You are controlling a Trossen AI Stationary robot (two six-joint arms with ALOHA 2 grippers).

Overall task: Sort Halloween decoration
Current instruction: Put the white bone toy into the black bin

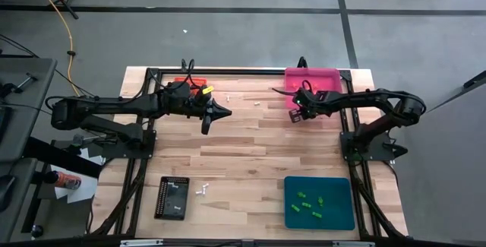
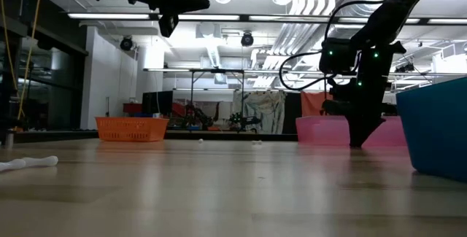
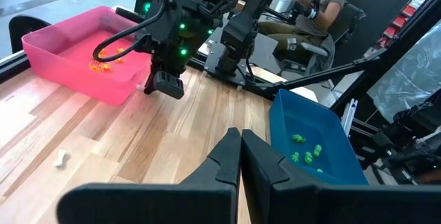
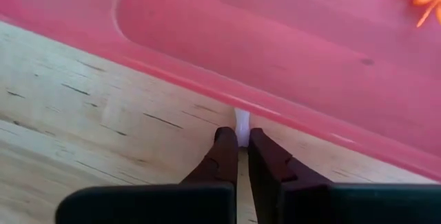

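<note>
My right gripper (image 1: 295, 116) stands fingers down on the table, just outside the near left corner of the pink tray (image 1: 313, 86), shut on a tiny white trinket (image 4: 242, 122). Orange trinkets (image 4: 422, 2) lie inside the pink tray. My left gripper (image 1: 225, 112) is shut and empty, held high above the table's middle; it also shows in the low view (image 2: 169, 22). More white trinkets (image 1: 228, 96) lie on the wood near the far edge, and others lie by the black tray (image 1: 203, 190). Green trinkets (image 1: 307, 204) lie in the teal tray (image 1: 343, 215). My right gripper pinches the white trinket's end (image 4: 242, 129) between its two fingertips. The fingers come from above, pointing down. The trinket sits at the table's surface against the outside of the pink tray's near wall (image 4: 289, 114). I cannot tell whether it is lifted clear.
An orange tray (image 1: 179, 81) stands at the far left, partly under my left arm. A black tray (image 1: 172, 197) stands at the near left and the teal tray at the near right. Bare wood lies between them. A person sits beyond the table (image 3: 324, 3).
</note>
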